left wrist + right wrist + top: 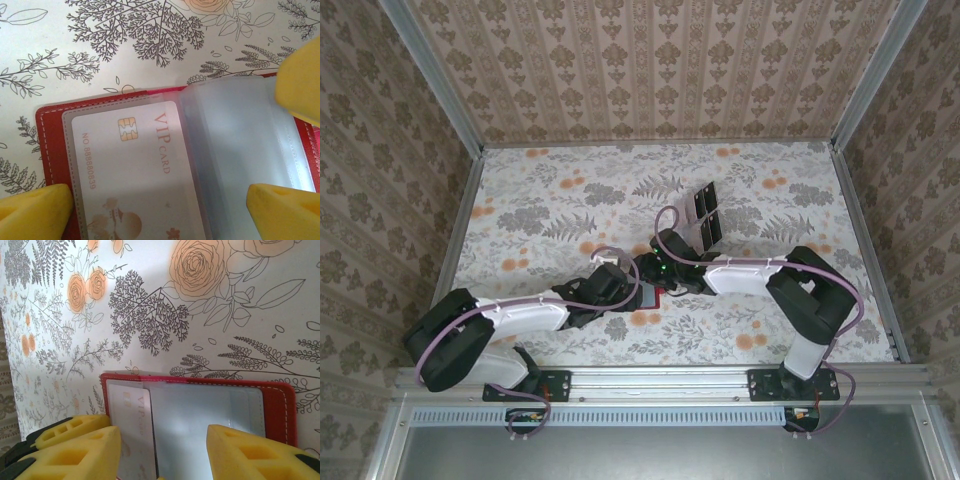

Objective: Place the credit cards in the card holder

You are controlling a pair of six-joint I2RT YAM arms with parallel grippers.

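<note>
Straddling the card holder (50, 150) wide open, the left gripper (157, 212) grips nothing, the right gripper (162, 450) sits half-parted, hold I cannot tell, so the clear sleeves (240, 140) could flop shut

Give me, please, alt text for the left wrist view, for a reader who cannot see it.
A red card holder lies open on a floral table cover, with a pale VIP card bearing a gold chip inside its clear left sleeve. The left gripper hangs over it, yellow fingertips wide apart.
</note>
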